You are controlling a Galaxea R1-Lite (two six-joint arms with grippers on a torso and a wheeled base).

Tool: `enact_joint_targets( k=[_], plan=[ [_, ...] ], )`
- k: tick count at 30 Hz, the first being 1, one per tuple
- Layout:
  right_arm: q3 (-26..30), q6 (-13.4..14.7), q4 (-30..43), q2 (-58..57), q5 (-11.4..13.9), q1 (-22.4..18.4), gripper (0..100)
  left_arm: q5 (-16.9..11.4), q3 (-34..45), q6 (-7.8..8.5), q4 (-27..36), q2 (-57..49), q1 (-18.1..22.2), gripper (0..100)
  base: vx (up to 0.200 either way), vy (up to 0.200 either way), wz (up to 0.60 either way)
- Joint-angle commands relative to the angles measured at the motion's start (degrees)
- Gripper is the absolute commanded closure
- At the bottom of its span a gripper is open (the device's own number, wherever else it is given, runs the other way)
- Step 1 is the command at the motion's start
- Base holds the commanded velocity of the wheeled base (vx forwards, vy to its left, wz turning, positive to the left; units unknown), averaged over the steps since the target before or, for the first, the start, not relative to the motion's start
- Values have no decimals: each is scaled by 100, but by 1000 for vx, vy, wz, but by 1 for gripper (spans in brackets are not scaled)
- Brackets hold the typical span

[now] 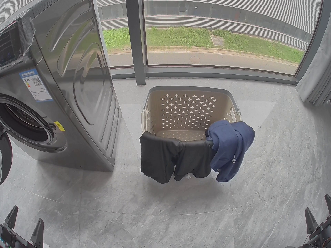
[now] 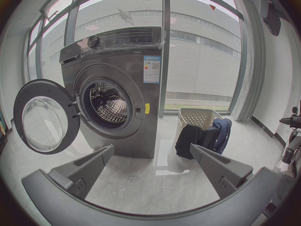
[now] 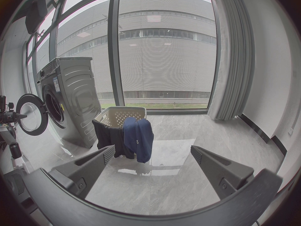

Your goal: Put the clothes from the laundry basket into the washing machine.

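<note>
Hanging over the near rim of the tan plastic basket (image 1: 188, 107) are two soft, floppy clothes: a black one (image 1: 165, 159) on the left and a dark blue one (image 1: 229, 145) on the right, touching each other. The basket is boxy with round corners and little star holes in its walls. It stands on the smooth grey stone floor (image 1: 172, 217), just right of the grey metal washing machine (image 1: 76, 86). The washer's round door (image 2: 44, 120), with its clear bulging glass, is swung wide open, and the shiny drum (image 2: 109, 105) inside has many small holes. The left gripper (image 2: 151, 147) and right gripper (image 3: 151, 147) are both spread wide, holding nothing, near us and well apart from the basket.
</note>
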Motion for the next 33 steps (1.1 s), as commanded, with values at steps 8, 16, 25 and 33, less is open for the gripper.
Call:
enact_joint_targets(
  k=[8, 16, 25, 33],
  plan=[
    [101, -2, -2, -88, 1, 0, 0, 4, 84, -4, -1, -57, 1, 0, 0, 0, 0],
    [101, -2, -2, -88, 1, 0, 0, 22, 84, -22, -1, -57, 1, 0, 0, -200, 0],
    [101, -2, -2, -88, 1, 0, 0, 22, 84, -30, -1, -57, 1, 0, 0, -156, 0],
    [101, -2, -2, -88, 1, 0, 0, 22, 84, -30, -1, -57, 1, 0, 0, 0, 0]
  ],
)
